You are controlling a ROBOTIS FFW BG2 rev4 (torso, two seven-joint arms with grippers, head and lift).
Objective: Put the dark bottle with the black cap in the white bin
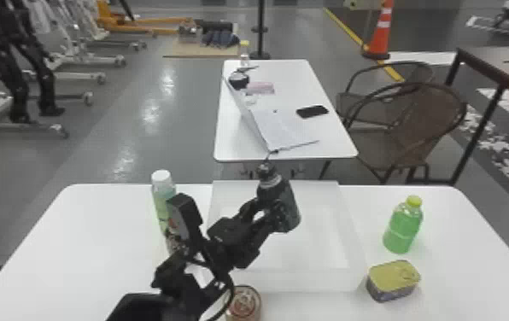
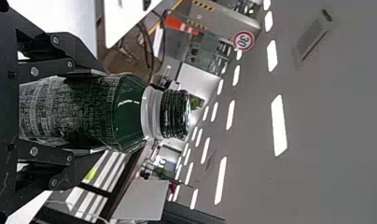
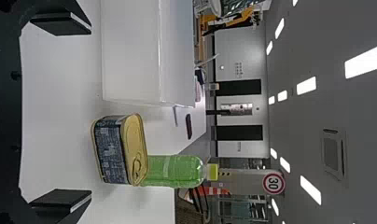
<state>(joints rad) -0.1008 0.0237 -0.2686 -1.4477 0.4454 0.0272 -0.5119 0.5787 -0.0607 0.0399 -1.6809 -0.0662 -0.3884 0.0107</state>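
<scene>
Jaws closed on the dark bottle (image 1: pixel 287 204), the left gripper (image 1: pixel 278 214) holds it tilted over the white bin (image 1: pixel 298 279) in the head view, bare bin floor to its right; the tin (image 1: pixel 391 279) sits close by the bin's near right corner. In the left wrist view, fingers (image 2: pixel 83 163) flank the bottle. In the right wrist view, the right gripper's (image 3: pixel 91 113) jaws stand wide apart.

Tin (image 3: pixel 114 151), gold lid with ring pull, upright on white table (image 3: pixel 58 112). Right gripper (image 3: pixel 91 112) nearer the camera than the tin, fingers spread wide. White bin (image 3: pixel 130 56) near tin. Green bottle (image 3: pixel 175 171), yellow cap, upright behind tin, partly hidden by it. Dark phone (image 3: pixel 189 126) farther off, beyond tin.
</scene>
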